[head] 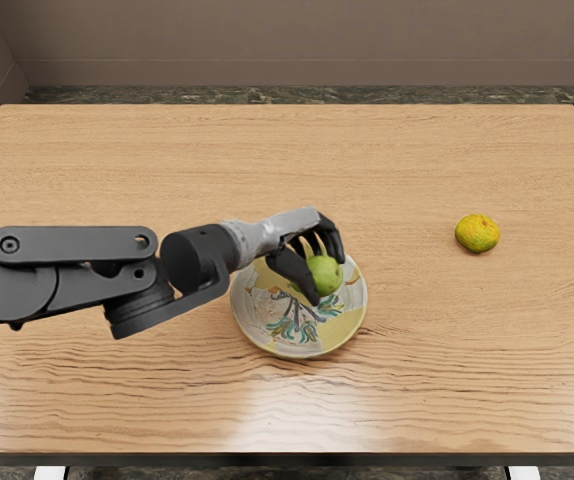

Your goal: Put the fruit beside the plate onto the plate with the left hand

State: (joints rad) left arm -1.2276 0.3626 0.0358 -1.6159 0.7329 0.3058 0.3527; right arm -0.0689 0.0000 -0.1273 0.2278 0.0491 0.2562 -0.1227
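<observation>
Left hand (305, 255) is closed around a small green fruit (326, 274), with the dark fingers (333, 240) curling over the fruit's top and far side and the thumb (294, 276) pressing in from the near side. Its arm (67, 270) comes in from the left edge of the picture and lies low across the wooden surface (267, 150), its grey forearm slanting up to the wrist.

Hand and green fruit are over the plate (292, 330), a shallow cream dish with a painted pattern in blue, yellow and brown, standing a little below the middle of the surface. The fruit sits above the far right part of the plate, within its rim. Whether it already touches the plate or hangs just above it cannot be told from this angle, since the thumb and the fruit's own bulk hide the contact.

Well apart to the right, near the surface's right edge, lies a second fruit (477, 233), yellow-orange with a touch of green, resting alone on the wood.
</observation>
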